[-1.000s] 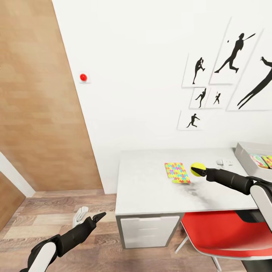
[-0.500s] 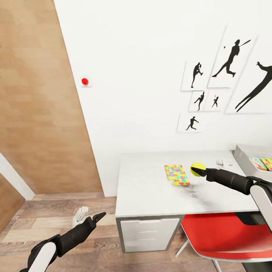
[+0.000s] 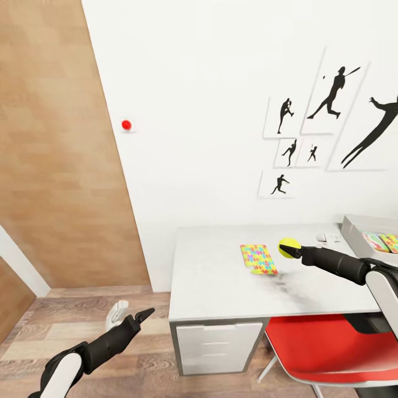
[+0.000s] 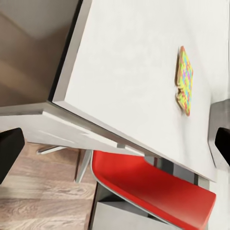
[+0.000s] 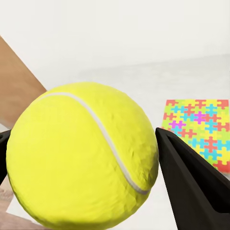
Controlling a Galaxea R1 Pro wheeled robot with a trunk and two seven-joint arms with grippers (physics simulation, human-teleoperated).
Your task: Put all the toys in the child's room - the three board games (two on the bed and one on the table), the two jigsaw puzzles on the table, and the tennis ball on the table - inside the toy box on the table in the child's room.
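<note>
While our right arm reaches out over the long desk with the pale grey top (image 3: 221, 276), our right gripper (image 3: 294, 252) is clamped on the round yellow tennis ball (image 3: 289, 247), holding it in the air above the desktop. In the right wrist view the ball (image 5: 84, 155) sits squeezed between the two black fingers (image 5: 191, 182), its white seam curving across the front.

Just beside the ball, lying flat on the desk, we see the thin multicoloured jigsaw puzzle with its bright interlocking pieces (image 3: 258, 258); it also shows in the left wrist view (image 4: 185, 80) and behind the ball in the right wrist view (image 5: 199, 127).

At the far right end of the desk stands the shallow light-grey plastic toy box (image 3: 354, 228), with colourful flat game boxes (image 3: 381, 242) inside it.

Our left gripper (image 3: 142, 318) hangs low over the wood-plank floor (image 3: 83, 320), well apart from the desk, its fingertips spread wide with nothing between them.

A red chair (image 3: 331, 345) is tucked under the desk next to the white drawer unit (image 3: 218, 345). Black baseball-player silhouette pictures (image 3: 331, 94) hang on the white wall.
</note>
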